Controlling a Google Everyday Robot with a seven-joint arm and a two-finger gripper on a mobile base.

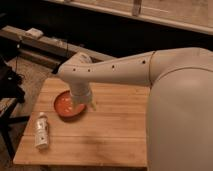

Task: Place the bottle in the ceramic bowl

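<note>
White robot arm [125,67] fills the right of the frame and reaches toward the centre left, above a wooden table [115,135]. Left of centre sits the ceramic bowl [64,105], orange-red, with nothing in it. The bottle [41,131] appears to lie on its side at lower left, near the bowl but apart. The gripper [84,104] hangs over the bowl's right edge, jaws spread wide and empty, so the pick-up looks not yet begun.

Prob. lab rm (robot arm [115,67], butcher-block table [115,135]).
</note>
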